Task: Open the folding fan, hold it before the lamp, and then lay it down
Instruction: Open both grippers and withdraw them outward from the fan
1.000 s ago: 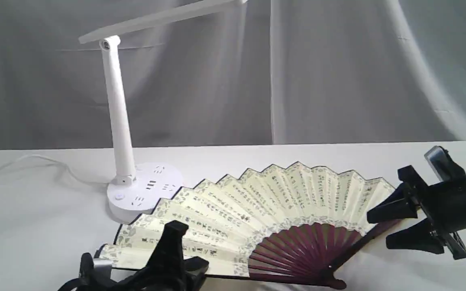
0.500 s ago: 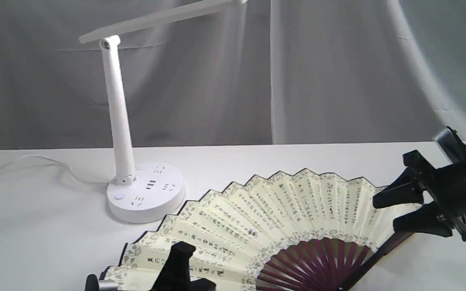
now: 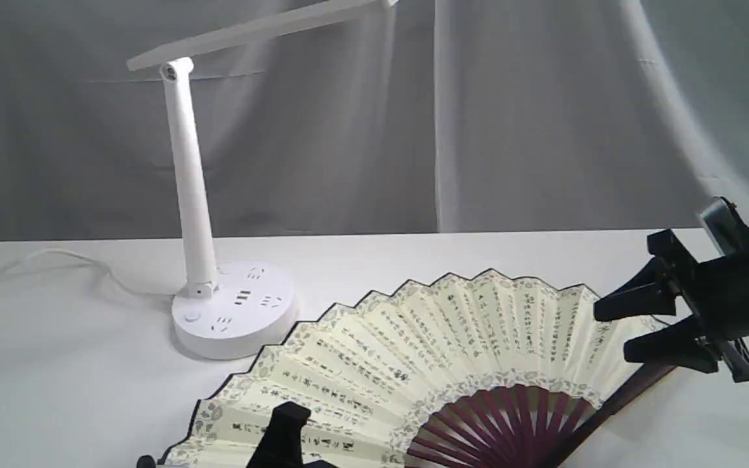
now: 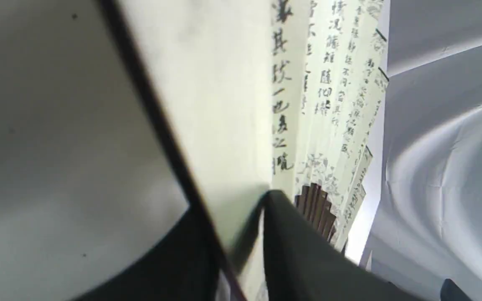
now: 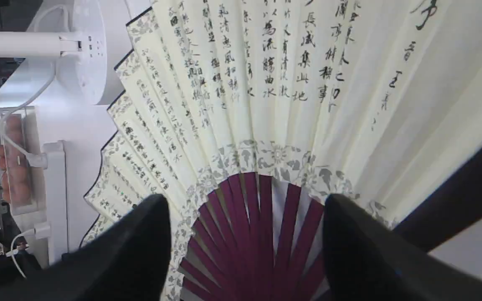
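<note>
The folding fan (image 3: 452, 338) lies spread open on the white table, cream leaf up with black calligraphy and maroon ribs (image 5: 257, 234). It sits in front and to the right of the lamp (image 3: 189, 188), a little apart from the round base (image 3: 235, 315). My left gripper (image 3: 287, 422) is at the fan's left end, one finger over the leaf. In the left wrist view its jaws (image 4: 232, 205) stand apart with the fan's edge between them. My right gripper (image 3: 614, 333) hovers open over the fan's right end, holding nothing (image 5: 245, 200).
The lamp's white cord (image 3: 56, 260) trails left across the table. A grey curtain (image 3: 543, 117) hangs behind the table's far edge. In the right wrist view a white plug strip (image 5: 55, 196) lies beyond the lamp base.
The fan has shifted toward the front and right, away from the lamp base. My left gripper sank toward the front edge and its jaws parted. The right gripper rose slightly.
</note>
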